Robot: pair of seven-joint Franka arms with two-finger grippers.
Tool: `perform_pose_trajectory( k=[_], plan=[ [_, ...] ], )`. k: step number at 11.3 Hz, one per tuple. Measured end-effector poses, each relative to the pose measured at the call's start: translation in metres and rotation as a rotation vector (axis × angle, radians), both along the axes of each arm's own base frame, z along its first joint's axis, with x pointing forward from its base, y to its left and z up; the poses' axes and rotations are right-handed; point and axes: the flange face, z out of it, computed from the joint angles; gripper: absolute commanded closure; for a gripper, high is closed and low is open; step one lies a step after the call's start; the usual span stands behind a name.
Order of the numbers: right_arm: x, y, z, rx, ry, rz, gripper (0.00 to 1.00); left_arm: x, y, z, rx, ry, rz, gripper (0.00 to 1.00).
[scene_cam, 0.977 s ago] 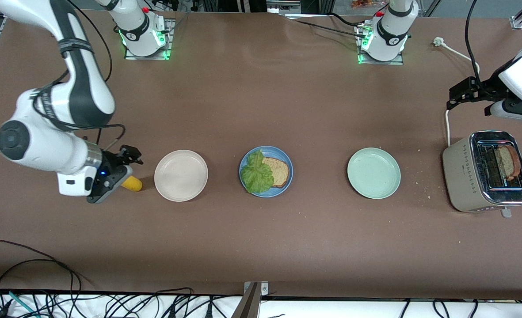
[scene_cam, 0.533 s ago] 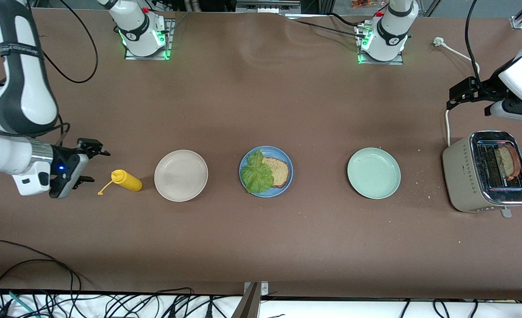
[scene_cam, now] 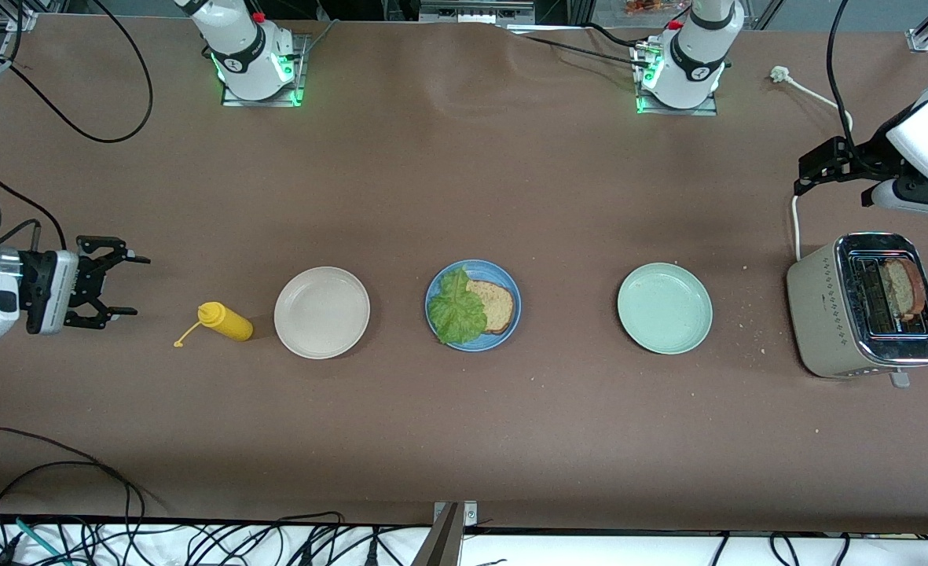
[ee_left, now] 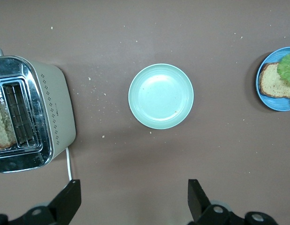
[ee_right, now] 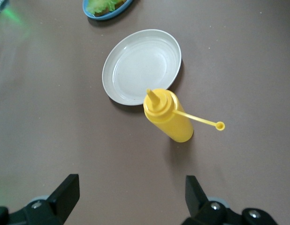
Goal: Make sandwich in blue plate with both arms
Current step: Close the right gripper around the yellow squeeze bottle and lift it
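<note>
So the sandwich is maybe two thirds done: the blue plate (scene_cam: 473, 305) mid-table has one bread slice (scene_cam: 493, 305) with a lettuce leaf (scene_cam: 456, 307) on top, and the second slice (scene_cam: 903, 288) sits in the toaster (scene_cam: 864, 305) at the left arm's end. The left gripper (scene_cam: 805, 173) hangs near that toaster, fingers wide and empty. The right gripper (scene_cam: 124, 285), also wide and empty, hovers beside a yellow mustard bottle (scene_cam: 225, 321) with its cap off. The cream plate (scene_cam: 321, 312) and mint plate (scene_cam: 664, 307) hold nothing. It's a brown tabletop (scene_cam: 464, 181) with a few crumbs, and cables along the edge.
</note>
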Motion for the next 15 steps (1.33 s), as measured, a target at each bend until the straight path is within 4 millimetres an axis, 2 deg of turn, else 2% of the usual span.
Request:
perform_pose_trajectory(
  k=[3,5,10,15],
  plan=[
    [-0.009,-0.041,-0.066,0.173,-0.055,0.032,0.0,0.0,0.0,0.0,0.0,0.0,0.0,0.0],
    [-0.015,-0.054,-0.107,0.26,-0.076,0.039,0.0,0.0,0.0,0.0,0.0,0.0,0.0,0.0],
    [-0.016,-0.04,-0.174,0.485,-0.208,0.042,0.0,0.0,0.0,-0.001,0.0,0.001,0.0,0.0],
    [-0.021,-0.026,-0.219,0.591,-0.282,0.047,0.0,0.0,0.0,-0.001,0.0,0.001,0.0,0.0]
  ],
)
